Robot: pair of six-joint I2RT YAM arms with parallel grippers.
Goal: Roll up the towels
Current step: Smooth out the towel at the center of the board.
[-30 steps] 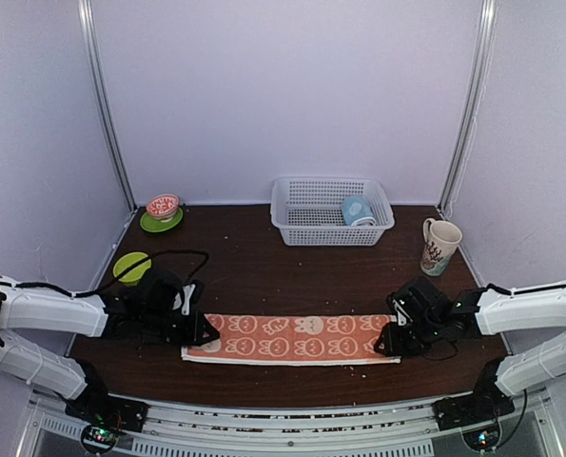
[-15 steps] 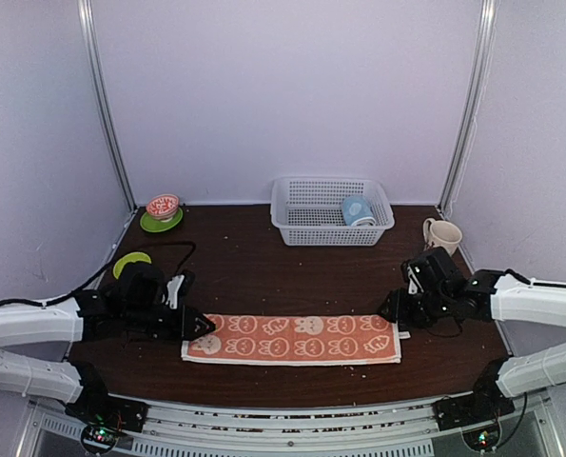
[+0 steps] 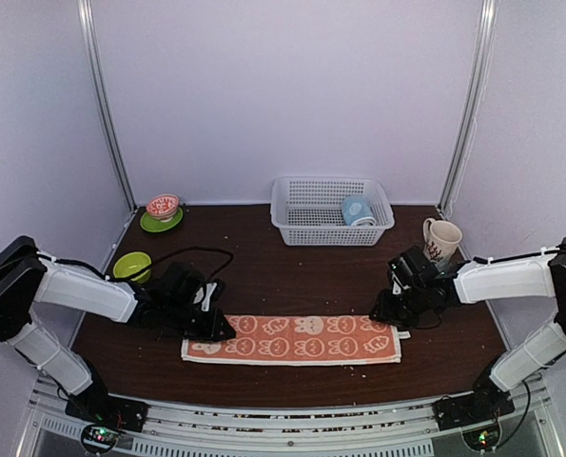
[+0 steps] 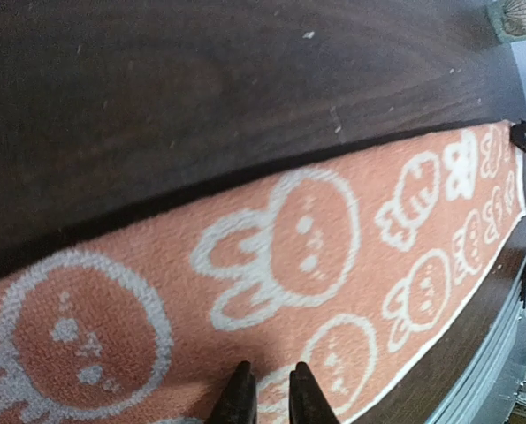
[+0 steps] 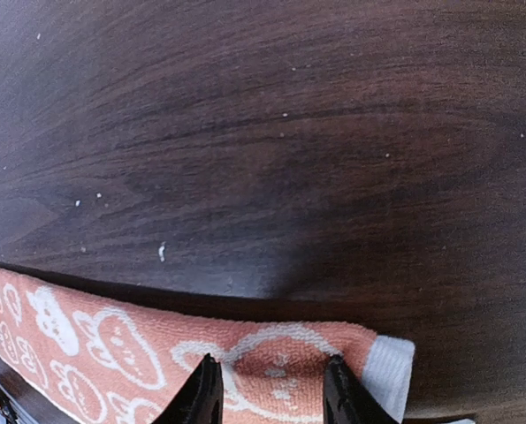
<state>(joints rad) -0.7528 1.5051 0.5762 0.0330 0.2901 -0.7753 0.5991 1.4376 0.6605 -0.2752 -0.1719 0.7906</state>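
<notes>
While I stood and watched, a small red and white bowl (image 3: 163, 204) sat on a flat green plate (image 3: 159, 224) at the far left of the dark brown wooden table (image 3: 292, 271). A little round green dish (image 3: 130, 265) lay nearer, also on the left. The left gripper (image 3: 224, 331) was down at the left end of the long orange-red cloth towel with white bunnies (image 3: 297, 338). Its two black fingers (image 4: 239, 397) were almost together, with only a thin crack between them. I could not tell if they pinched the cloth.

That towel lay flat in a long strip near the front edge of the table. Behind it, at the back, stood a white plastic basket with holes (image 3: 306, 217). A light blue cup lay tipped over in its right side.

The right gripper (image 3: 382, 314) was at the towel's right end. Its fingers (image 5: 201, 393) were partly open, with the towel's corner between them. A cream mug with a dark pattern (image 3: 440, 243) stood at the far right.
</notes>
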